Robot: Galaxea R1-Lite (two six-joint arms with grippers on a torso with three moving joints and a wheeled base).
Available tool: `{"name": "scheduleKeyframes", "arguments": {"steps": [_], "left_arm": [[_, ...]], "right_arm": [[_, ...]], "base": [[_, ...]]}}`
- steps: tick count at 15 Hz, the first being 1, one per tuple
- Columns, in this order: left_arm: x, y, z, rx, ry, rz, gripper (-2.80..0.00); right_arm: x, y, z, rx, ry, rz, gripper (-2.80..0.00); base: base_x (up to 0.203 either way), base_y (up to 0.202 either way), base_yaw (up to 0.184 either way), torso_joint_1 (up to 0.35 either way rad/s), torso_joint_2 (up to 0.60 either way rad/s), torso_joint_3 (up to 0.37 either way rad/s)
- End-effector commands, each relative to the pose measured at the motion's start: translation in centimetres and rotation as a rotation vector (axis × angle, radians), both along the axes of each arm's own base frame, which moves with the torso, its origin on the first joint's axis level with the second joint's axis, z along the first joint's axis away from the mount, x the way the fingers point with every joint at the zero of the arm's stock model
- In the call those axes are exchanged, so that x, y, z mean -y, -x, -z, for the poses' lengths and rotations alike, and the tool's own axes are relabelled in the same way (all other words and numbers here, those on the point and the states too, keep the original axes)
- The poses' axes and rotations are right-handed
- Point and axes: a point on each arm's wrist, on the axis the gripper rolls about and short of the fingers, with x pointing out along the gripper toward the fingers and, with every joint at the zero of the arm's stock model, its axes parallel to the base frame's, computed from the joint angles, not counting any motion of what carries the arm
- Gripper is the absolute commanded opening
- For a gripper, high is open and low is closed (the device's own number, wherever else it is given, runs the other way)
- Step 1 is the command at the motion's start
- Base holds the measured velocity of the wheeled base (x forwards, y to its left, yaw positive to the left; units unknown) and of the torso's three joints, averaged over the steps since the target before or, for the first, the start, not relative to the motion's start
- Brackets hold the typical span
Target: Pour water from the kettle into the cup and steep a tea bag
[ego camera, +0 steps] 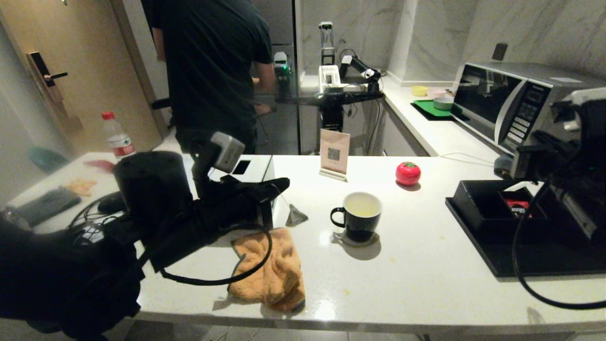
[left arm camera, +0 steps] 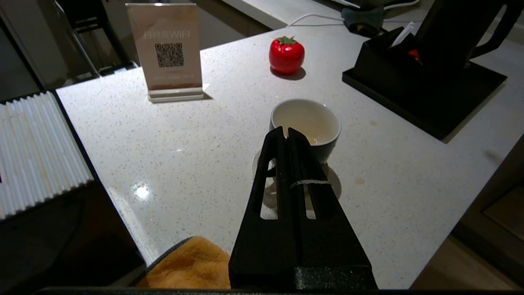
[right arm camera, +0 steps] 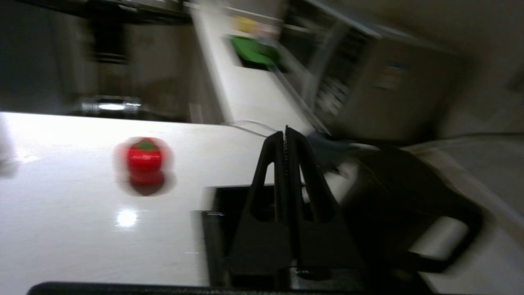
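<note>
Left end effector [left arm camera: 285, 132] closed, tea bag [ego camera: 296, 216] dangling

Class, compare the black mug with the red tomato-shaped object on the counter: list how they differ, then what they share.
Colour: the black mug is white inside; the tomato-shaped object is red with a green top. Shape: the mug is open, with a loop handle and pale liquid inside; the tomato is closed and round. Place: the mug stands nearer the robot, the tomato farther back. Both stand upright on the white counter.
</note>
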Motion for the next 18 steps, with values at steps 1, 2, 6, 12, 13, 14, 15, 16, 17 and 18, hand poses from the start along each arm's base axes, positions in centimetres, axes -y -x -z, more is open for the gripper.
{"name": "scheduleKeyframes", "arguments": {"steps": [1, 2, 6, 12, 13, 14, 15, 16, 17, 18], "left_arm": [[-0.1, 0.1, 0.2, -0.005, -0.003, 0.002, -2.80], [-0.1, 0.2, 0.3, -0.008, -0.007, 0.002, -2.80], [-0.1, 0.2, 0.4, -0.008, -0.007, 0.004, -2.80], [-0.3, 1.1, 1.1, -0.024, -0.015, 0.014, -2.80], [-0.3, 1.2, 1.2, -0.027, -0.017, 0.014, -2.80], [-0.3, 1.2, 1.2, -0.027, -0.017, 0.014, -2.80], [-0.3, 1.2, 1.3, -0.028, -0.018, 0.014, -2.80], [-0.3, 1.2, 1.3, -0.028, -0.018, 0.014, -2.80], [-0.3, 1.2, 1.3, -0.028, -0.018, 0.014, -2.80], [-0.3, 1.2, 1.3, -0.028, -0.018, 0.015, -2.80]], "right_arm": [[4.6, 0.7, 0.5, -0.001, 0.025, 0.197, -2.80], [5.9, 1.6, 0.7, 0.001, 0.030, 0.253, -2.80], [6.6, 7.3, 1.5, 0.052, 0.023, 0.297, -2.80], [5.8, 15.1, 5.9, 0.049, -0.022, 0.215, -2.80], [5.6, 15.9, 6.0, 0.065, -0.032, 0.165, -2.80], [5.4, 16.9, 6.1, 0.073, -0.042, 0.113, -2.80], [5.2, 18.0, 6.4, 0.075, -0.047, 0.069, -2.80], [5.0, 19.2, 6.9, 0.073, -0.049, 0.028, -2.80], [4.8, 20.5, 7.5, 0.070, -0.048, -0.010, -2.80], [4.6, 21.8, 8.3, 0.063, -0.047, -0.048, -2.80]], "base": [[0.000, 0.000, 0.000, 0.000, 0.00, 0.000], [0.000, 0.000, 0.000, 0.000, 0.00, 0.000], [0.000, 0.000, 0.000, 0.000, 0.00, 0.000], [0.000, 0.000, 0.000, 0.000, 0.00, 0.000], [0.000, 0.000, 0.000, 0.000, 0.00, 0.000], [0.000, 0.000, 0.000, 0.000, 0.00, 0.000], [0.000, 0.000, 0.000, 0.000, 0.00, 0.000], [0.000, 0.000, 0.000, 0.000, 0.00, 0.000], [0.000, 0.000, 0.000, 0.000, 0.00, 0.000], [0.000, 0.000, 0.000, 0.000, 0.00, 0.000]]}}
